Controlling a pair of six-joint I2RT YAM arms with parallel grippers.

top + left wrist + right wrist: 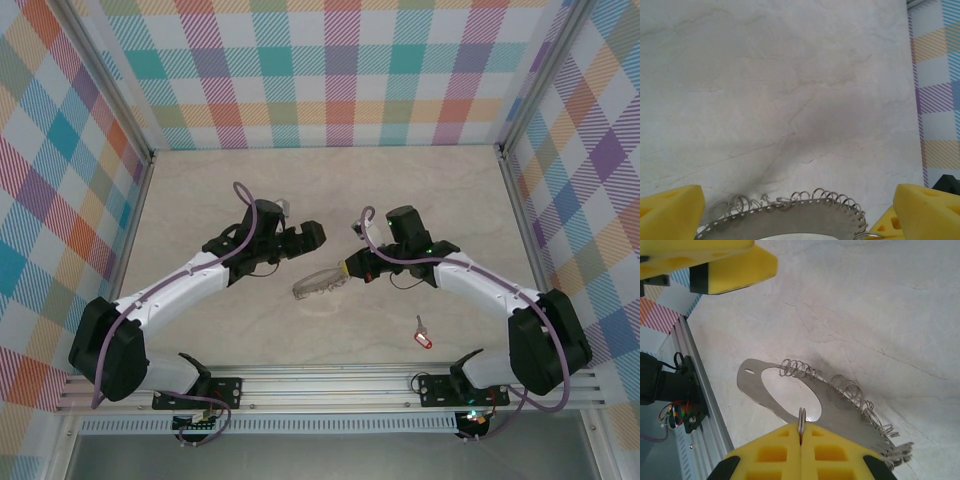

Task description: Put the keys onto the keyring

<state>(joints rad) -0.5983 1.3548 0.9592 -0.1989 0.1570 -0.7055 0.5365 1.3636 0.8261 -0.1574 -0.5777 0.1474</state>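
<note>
Underneath both tools, a broad pale table [400,190], boxed on three sides by checked walls [330,70] and closed on the base side by an aluminium rail [330,385]. Plenty of bare surface ahead of and outboard of either tool, with the walls well apart from both.

Left gripper [298,240]: spread wide, nothing in hand. Yellow fingertips [670,210] standing either side of the fringed edge of the keyring [790,222], apparently without touching it. Probably poised there to steady the ring or take it over.

Right gripper [801,440]: clamped fully, pads pressed together on a thin loop [801,421] at the keyring's rim. Ring jutting out ahead of those fingers toward the left gripper, seemingly clear of the table, going by the shadow under it. Gripped by one edge only, likely so as to leave the oval opening and the wire fringe free for threading.

Key [423,340]: tiny, red-headed, flat on the table, back behind the right gripper toward that arm's base, well apart from it and near the rail. Not yet on the ring. Open room all round it except on the rail side, so best approached from above or from the far side.
</note>
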